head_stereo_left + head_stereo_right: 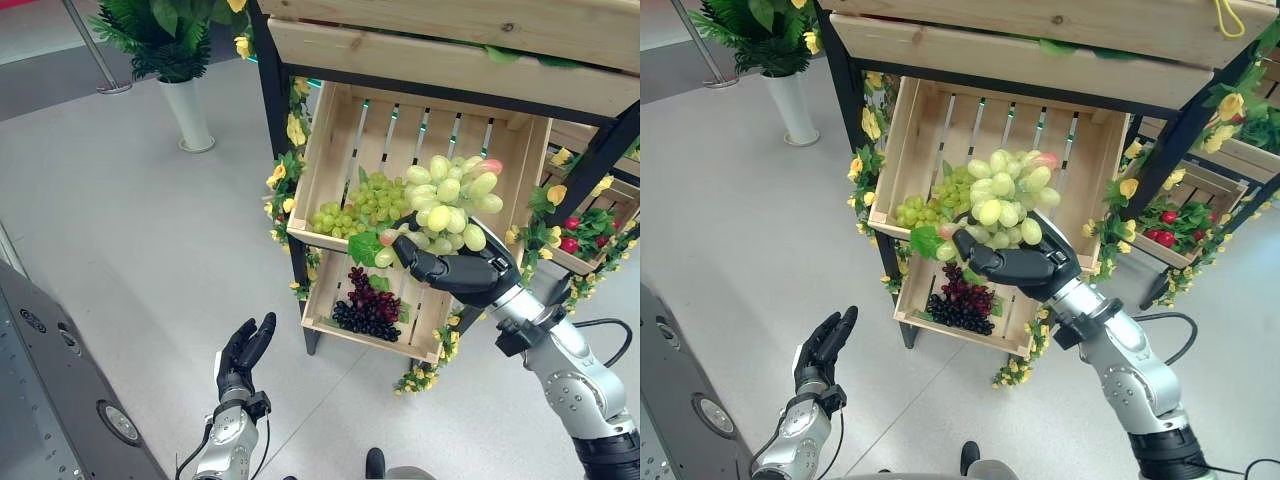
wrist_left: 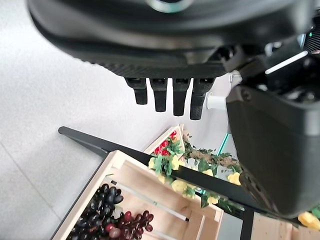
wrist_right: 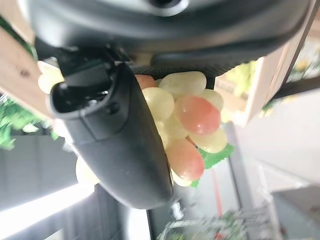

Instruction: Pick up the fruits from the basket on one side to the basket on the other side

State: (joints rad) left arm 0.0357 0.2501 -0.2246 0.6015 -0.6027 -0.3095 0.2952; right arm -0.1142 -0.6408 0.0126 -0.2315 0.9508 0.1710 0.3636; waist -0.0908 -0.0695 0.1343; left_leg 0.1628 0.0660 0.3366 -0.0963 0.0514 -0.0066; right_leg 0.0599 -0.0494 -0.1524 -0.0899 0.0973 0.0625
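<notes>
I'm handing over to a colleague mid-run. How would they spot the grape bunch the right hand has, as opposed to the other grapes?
Find the wooden rack and its upper crate. In front of it the right hand has its fingers curled round a pale green grape bunch. Its grapes are far bigger than the small green grapes lying in that crate, and several are pink; the dark grapes lie below.

right robot hand gripping green grape bunch | before upper crate

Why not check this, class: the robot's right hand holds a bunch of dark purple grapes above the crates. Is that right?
Not quite. The right hand holds a bunch of pale green grapes, as the left eye view shows. The dark purple grapes lie in the lower crate.
</notes>
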